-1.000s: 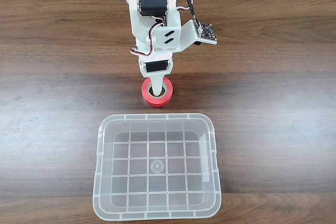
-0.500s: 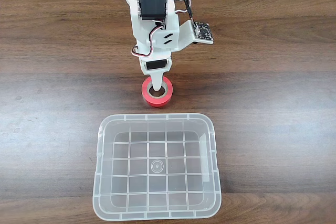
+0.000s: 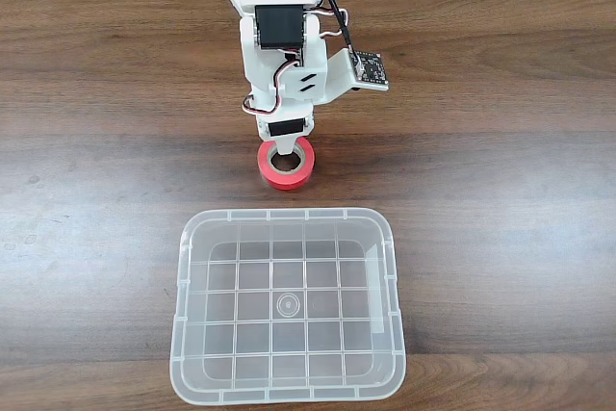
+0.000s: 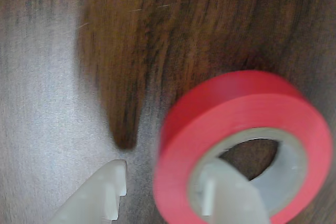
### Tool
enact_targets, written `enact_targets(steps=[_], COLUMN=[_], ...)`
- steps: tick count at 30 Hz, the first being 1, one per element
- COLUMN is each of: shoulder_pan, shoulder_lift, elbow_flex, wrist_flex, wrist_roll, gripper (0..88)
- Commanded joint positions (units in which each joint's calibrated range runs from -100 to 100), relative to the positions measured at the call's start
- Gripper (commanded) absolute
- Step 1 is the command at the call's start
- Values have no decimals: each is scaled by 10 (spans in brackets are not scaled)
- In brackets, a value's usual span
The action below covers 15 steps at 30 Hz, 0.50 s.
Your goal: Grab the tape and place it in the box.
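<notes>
Wrist view puts you right down at the table: the red tape point(image 4: 244, 145) lies flat on the dark wood table point(image 4: 157, 24), and one white finger point(image 4: 228, 198) of the gripper point(image 4: 163, 195) stands inside the roll's beige core while the other finger point(image 4: 97, 195) sits outside the red wall on the left, clear of it with a strip of wood showing between. So the jaws are parted and straddle one side of the roll, with nothing pinched yet. From the fixed view the white arm point(image 3: 281, 40) reaches down from the far edge of the table, and its gripper point(image 3: 285, 146) dips into the tape point(image 3: 287, 166), which rests near the middle of the table, just beyond the far rim of the clear box point(image 3: 287, 307). The box has nothing in it that I can see. By my reckoning this is the grab step, with the fingers placed but not yet squeezed. The next move calls for clamping the jaws onto the roll's wall, then a lift high enough to clear the box's rim and a short carry toward the near side before letting go over the grid bottom.
</notes>
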Motion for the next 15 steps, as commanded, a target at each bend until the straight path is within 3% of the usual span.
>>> enact_targets(steps=[1,15], shoulder_pan=[4,3], shoulder_lift=[-11,-28], elbow_flex=[-8,-12], wrist_flex=[-7,1], wrist_roll=[1,2], gripper=[71,70])
